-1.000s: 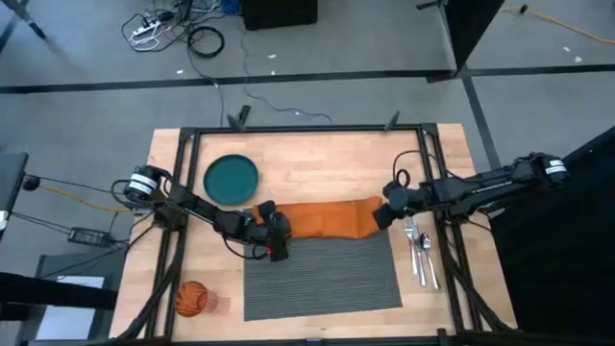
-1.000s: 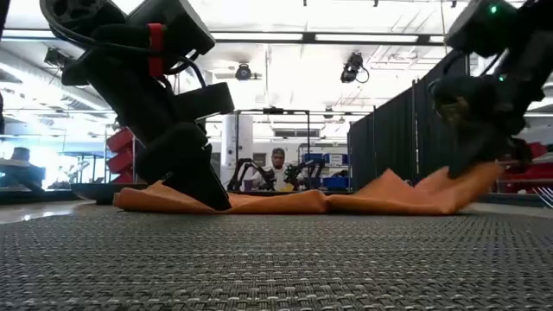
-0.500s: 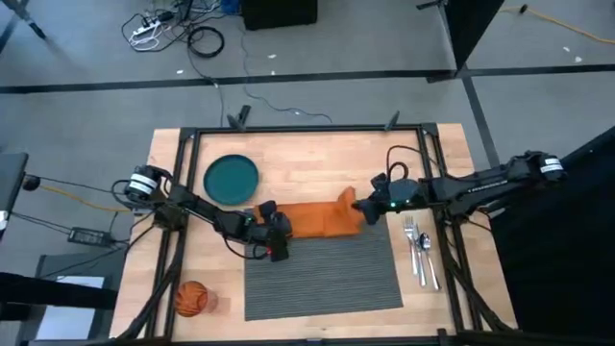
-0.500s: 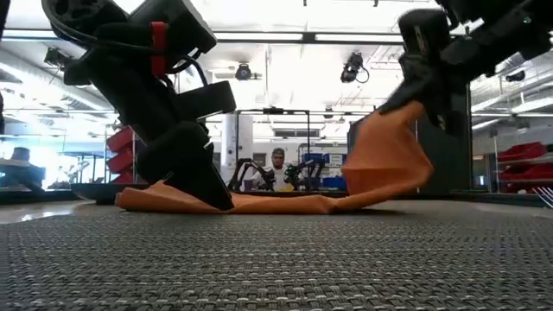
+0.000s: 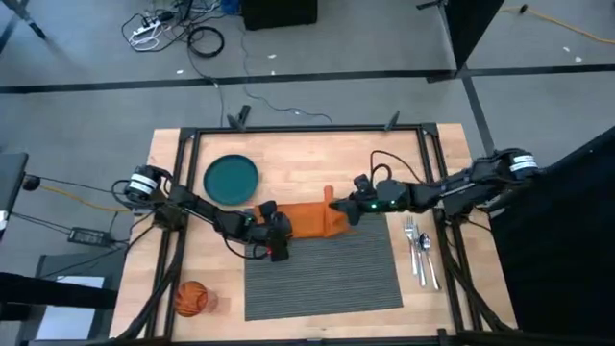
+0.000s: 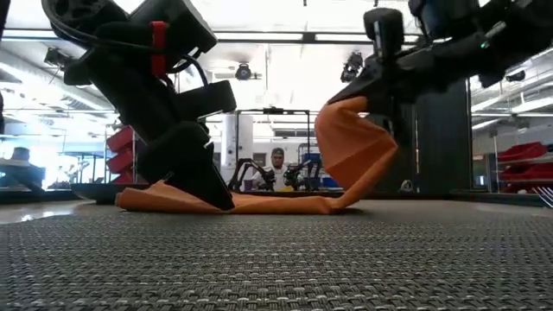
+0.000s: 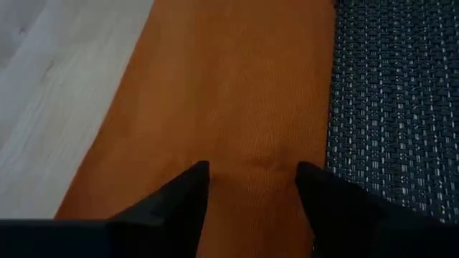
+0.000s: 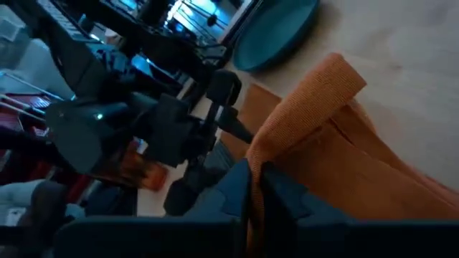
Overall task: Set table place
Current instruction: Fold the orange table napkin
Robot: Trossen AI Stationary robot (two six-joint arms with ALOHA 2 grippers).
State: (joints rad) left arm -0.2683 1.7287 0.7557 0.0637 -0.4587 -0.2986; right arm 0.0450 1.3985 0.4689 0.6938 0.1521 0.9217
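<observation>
The one orange napkin (image 5: 309,219) lies along the far edge of the ribbed grey placemat (image 5: 322,274) on the counter (image 5: 317,163). My left gripper (image 5: 274,234), fingers apart, pins its left end; my right gripper (image 5: 338,208), outstretched, is clamped on the lifted right end, folded over.

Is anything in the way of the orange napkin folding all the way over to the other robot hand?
Nothing visible lies on the napkin between them. The right gripper holds one end lifted; only flat cloth stretches to the left gripper, which presses the other end down beside the placemat.
</observation>
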